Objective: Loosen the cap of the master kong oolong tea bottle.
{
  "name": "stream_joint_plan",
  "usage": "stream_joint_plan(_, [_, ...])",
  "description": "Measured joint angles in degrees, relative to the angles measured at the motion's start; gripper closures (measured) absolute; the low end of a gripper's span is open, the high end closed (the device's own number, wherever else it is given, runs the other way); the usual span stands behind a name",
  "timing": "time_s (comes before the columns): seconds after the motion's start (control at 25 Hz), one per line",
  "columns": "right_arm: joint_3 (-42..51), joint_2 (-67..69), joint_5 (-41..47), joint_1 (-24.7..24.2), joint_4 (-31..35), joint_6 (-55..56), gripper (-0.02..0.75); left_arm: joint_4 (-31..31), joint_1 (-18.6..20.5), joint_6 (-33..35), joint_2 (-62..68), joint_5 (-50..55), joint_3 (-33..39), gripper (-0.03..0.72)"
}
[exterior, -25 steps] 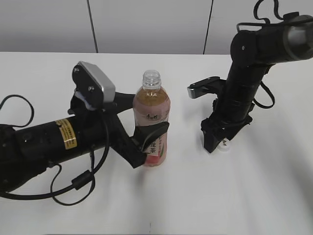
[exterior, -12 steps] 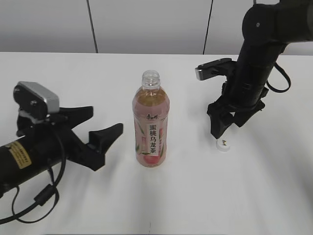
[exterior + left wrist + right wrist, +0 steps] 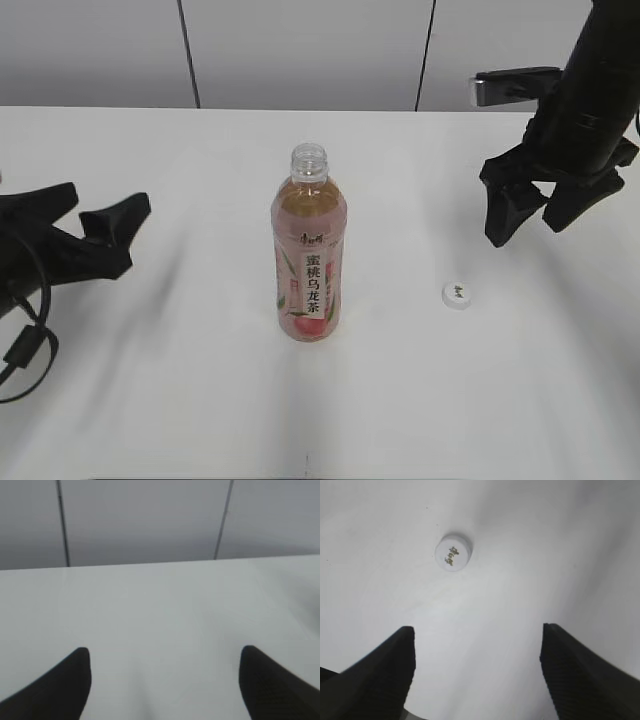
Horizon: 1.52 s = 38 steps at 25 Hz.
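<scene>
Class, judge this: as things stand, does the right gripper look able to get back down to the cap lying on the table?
Probably yes. The right gripper hangs open above the cap, and only bare table lies between them; the bottle stands well aside.

The master kong oolong tea bottle (image 3: 309,248) bears 蜜桃乌龙茶 in black down a white strip on its pink label, while the cap's (image 3: 452,553) small dark mark is unreadable.

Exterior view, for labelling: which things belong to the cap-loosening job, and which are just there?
Job:
- tall clear plastic bottle of amber tea, pink label, neck open
- small round white plastic cap, on the table

Just there:
- white table
- grey panelled wall
</scene>
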Motion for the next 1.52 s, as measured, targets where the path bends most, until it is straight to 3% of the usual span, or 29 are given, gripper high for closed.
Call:
stream_joint_plan(0.16, [3.96,-4.16,0.34,0.00,0.06,2.24,0.159,-6.64,2.22,-0.08,-3.61,0.82,0.00,0.141])
stream_joint_plan(0.28, [9.90,-8.53,-0.31,0.00,0.12,2.86,0.172,-7.42,5.52,-0.08,-7.73,7.17,0.05,0.141])
stream_joint_plan(0.64, [19.61,-17.59,-3.91,0.00,0.27,3.34,0.177,5.59,20.25,-1.63,-20.92,27.49,-1.15,0.156])
stream_joint_plan(0.76, [19.80,-19.30,-5.81,0.00,0.27,3.52,0.178,14.54,21.03,-6.55,-23.34,29.89,-1.15,0.159])
stream_joint_plan(0.92, [20.28,-23.40,-9.64,0.00,-0.05,4.08,0.178,21.13,21.03,-11.21,-26.87,34.67,-1.61,0.159])
stream_joint_plan(1.08, [21.77,-26.82,-13.33,-0.88,-6.43,8.89,0.188,22.09,21.03,-11.92,-30.78,38.53,-1.61,0.159])
stream_joint_plan(1.2, [21.86,-26.32,-12.75,-6.30,-9.98,10.44,0.198,22.24,21.03,-12.31,-31.66,39.11,-1.66,0.159])
stream_joint_plan(1.36, [21.95,-25.81,-11.31,-16.11,-8.45,9.53,0.203,22.28,21.03,-12.98,-31.70,39.88,-1.66,0.163])
stream_joint_plan(1.52, [21.95,-27.83,-11.38,-17.32,-5.31,7.50,0.203,22.99,20.98,-14.85,-32.37,40.52,-1.66,0.164])
